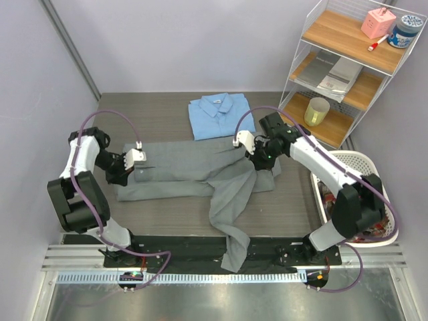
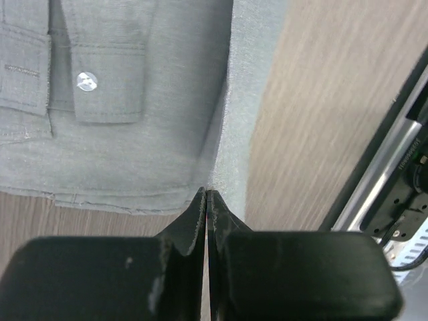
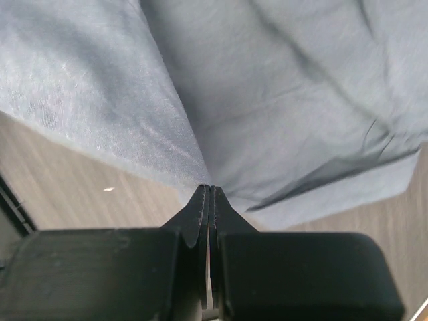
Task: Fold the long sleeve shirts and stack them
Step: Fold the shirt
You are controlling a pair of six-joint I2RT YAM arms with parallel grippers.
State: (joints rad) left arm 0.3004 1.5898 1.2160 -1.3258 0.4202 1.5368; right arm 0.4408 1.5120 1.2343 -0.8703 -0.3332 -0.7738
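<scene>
Two shirts on the table (image 1: 154,107): the light blue shirt (image 1: 218,115) folded flat at the far middle, parked out of the way, probably as the base of the stack; the grey shirt (image 1: 194,175) spread left to right across the middle, partly folded, one sleeve (image 1: 234,237) trailing over the near edge between the arm bases. At the left end, the left gripper (image 2: 207,195) pinched tight on a thin ridge of grey cloth, no gap between the jaws, just beside a buttoned cuff (image 2: 107,80). At the right end, the right gripper (image 3: 209,190) clamped likewise on a tented fold, cloth drawn up into the tips. Held at both ends most likely to keep the body taut and level for the coming fold, without sagging or bunching on either side. Judged mid-fold on the grey one; stacking not yet done. Bare wood open to the left of the grey shirt and at the far left, good for swinging the left arm. Tighter on the right: a white basket (image 1: 358,164) just beside the right arm, a shelf (image 1: 348,60) at the far right corner. Little slack at the far side too, with the light blue shirt near the grey shirt's far edge. Worth minding the hanging sleeve: likely to drag or snag on the near edge once lifted.
</scene>
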